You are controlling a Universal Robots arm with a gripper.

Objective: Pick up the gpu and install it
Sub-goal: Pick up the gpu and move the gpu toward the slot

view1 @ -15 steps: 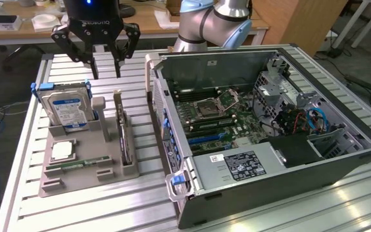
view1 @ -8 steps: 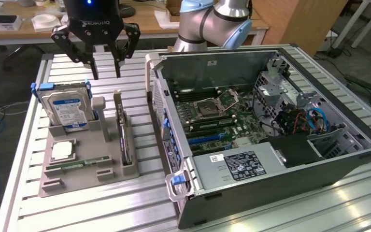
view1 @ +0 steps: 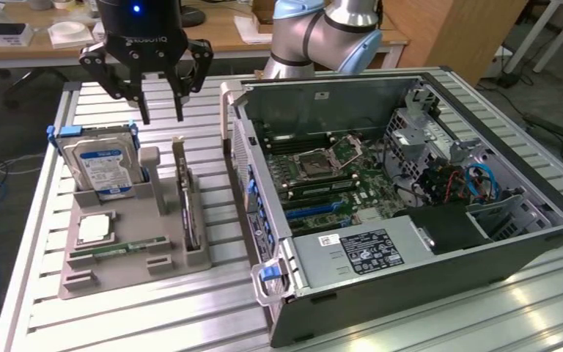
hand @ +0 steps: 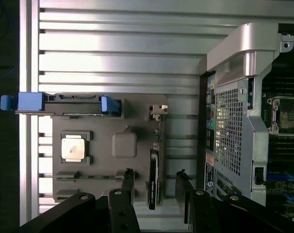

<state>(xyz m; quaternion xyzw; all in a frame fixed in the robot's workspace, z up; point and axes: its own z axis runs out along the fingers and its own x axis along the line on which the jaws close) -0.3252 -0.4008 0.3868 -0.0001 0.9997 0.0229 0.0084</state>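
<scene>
The gpu [view1: 185, 209] stands on its edge in a slot of the grey holder [view1: 155, 220], on the side nearest the computer case. It is a thin dark card with a silver bracket end. My gripper [view1: 162, 117] hangs open above the holder's far end, clear of the card. In the wrist view the gpu [hand: 154, 160] runs as a narrow dark strip with its bracket at the far end. The two dark fingertips [hand: 128, 177] of my gripper [hand: 155, 178] stand either side of its near end, and nothing is held.
A blue-labelled hard drive [view1: 105, 165] stands upright in the holder, with a CPU [view1: 96, 227] and a green RAM stick [view1: 115, 249] beside it. The open computer case [view1: 399, 191] lies at the exterior view's right, its motherboard [view1: 330, 183] exposed. Everything sits on a slatted metal table [view1: 144, 315].
</scene>
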